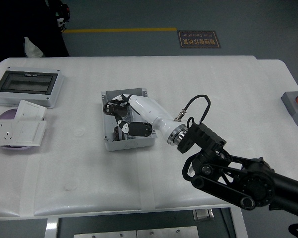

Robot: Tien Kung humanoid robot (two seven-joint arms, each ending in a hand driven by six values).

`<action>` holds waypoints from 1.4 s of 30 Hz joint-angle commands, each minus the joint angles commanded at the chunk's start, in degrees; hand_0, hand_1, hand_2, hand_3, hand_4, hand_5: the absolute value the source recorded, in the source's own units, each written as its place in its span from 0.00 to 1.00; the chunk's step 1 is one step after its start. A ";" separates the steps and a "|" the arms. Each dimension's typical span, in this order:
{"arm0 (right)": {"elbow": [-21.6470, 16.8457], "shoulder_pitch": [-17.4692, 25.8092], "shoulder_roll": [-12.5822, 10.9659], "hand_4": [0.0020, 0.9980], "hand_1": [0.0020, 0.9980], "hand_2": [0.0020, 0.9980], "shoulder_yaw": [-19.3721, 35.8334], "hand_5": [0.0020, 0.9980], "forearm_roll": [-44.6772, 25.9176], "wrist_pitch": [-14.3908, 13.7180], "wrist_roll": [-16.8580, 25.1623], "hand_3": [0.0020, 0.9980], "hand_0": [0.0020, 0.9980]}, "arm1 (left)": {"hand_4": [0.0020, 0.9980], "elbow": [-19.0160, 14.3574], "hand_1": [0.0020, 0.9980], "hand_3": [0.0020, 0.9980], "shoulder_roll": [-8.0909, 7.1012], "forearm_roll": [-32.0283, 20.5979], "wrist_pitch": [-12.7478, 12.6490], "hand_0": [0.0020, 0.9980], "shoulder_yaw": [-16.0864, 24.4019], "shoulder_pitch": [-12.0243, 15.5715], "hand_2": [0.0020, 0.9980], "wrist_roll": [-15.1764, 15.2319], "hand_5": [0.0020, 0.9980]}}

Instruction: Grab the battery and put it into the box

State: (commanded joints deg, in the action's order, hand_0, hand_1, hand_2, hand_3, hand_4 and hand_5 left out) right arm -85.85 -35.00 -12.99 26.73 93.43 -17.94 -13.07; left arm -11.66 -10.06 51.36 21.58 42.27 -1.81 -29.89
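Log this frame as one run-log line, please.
right hand: above grey box, grasp unclear | battery: not discernible | left hand: out of view | person: far-left table edge

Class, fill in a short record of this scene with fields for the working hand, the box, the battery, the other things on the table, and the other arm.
working hand: right hand, above the box, fingers curled
box: grey open box, mid-table
battery: cannot tell; the hand covers the box's inside
other things: lidded case and white sockets at the left
other arm: not in view

The right hand [120, 115] is above the box [141, 93], battery apparently hidden.
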 joint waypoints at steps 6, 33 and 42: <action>2.20 -0.06 0.89 0.35 0.69 0.69 -2.26 0.12 -1.25 -0.22 0.29 0.73 0.80 | 0.00 -0.01 0.64 0.42 0.21 -0.73 -0.07 0.54 -0.42 0.21 0.59 -0.01 0.00; 6.82 -0.21 1.68 0.83 0.82 0.89 -2.00 0.33 1.20 1.42 -1.64 1.00 0.94 | 0.00 0.00 0.64 0.44 0.23 -0.49 0.24 0.54 0.46 0.26 0.59 -0.68 0.00; 5.78 2.63 -1.74 0.88 0.86 0.93 6.76 0.38 2.35 0.06 -0.77 1.00 1.00 | 0.00 0.01 0.65 0.44 0.14 -0.36 0.21 0.54 0.56 0.15 0.59 -0.66 0.00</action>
State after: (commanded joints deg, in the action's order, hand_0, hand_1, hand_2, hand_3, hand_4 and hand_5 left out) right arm -80.07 -32.37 -14.74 33.48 95.78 -17.87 -13.84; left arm -11.65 -9.92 51.00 21.80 42.83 -1.67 -30.56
